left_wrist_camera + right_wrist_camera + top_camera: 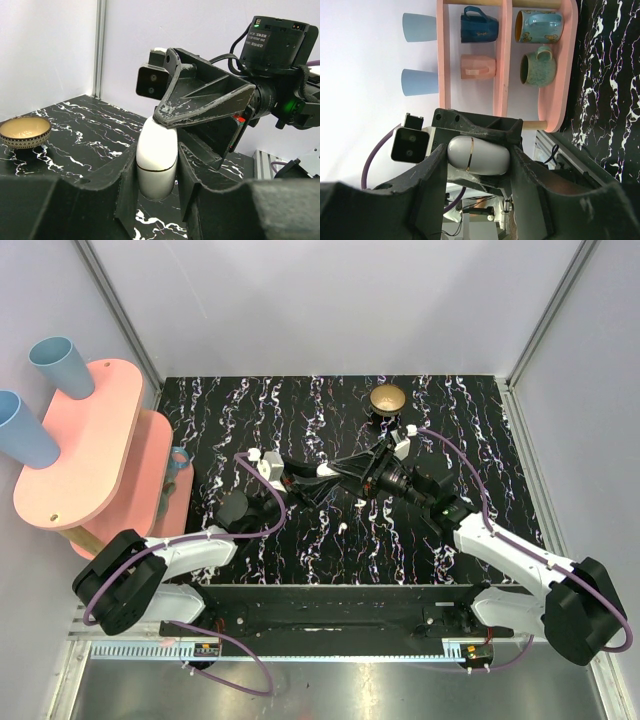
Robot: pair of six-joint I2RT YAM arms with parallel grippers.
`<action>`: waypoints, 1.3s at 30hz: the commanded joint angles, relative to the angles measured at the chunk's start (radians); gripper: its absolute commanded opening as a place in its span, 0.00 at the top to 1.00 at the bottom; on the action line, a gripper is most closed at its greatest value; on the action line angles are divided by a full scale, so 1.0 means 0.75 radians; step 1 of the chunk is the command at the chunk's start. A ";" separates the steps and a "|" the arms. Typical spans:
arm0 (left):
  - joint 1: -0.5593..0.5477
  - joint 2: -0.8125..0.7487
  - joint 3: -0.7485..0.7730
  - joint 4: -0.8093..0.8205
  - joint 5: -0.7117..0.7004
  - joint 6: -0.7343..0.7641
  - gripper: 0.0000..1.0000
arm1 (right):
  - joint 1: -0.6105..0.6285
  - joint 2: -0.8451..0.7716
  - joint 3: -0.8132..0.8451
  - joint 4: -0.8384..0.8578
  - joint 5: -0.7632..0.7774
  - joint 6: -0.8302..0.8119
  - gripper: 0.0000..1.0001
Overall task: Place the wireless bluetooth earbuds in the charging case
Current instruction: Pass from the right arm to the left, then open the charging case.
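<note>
We see the whole table (300, 410) from top external, high, looking down from the near side. Our two wrist views sit close, facing each other, sharing the charging case (156, 155).

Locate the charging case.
Middle of the left wrist view: the charging case is clamped in the left end effector, the right end effector gripping its top.

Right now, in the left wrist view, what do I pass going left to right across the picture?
The gold dish → charging case → right arm's black wrist housing.
</note>
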 commanded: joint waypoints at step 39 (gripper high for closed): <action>0.149 0.105 0.305 0.504 0.876 -0.450 1.00 | 0.004 -0.256 0.491 -1.060 -0.089 -1.527 0.28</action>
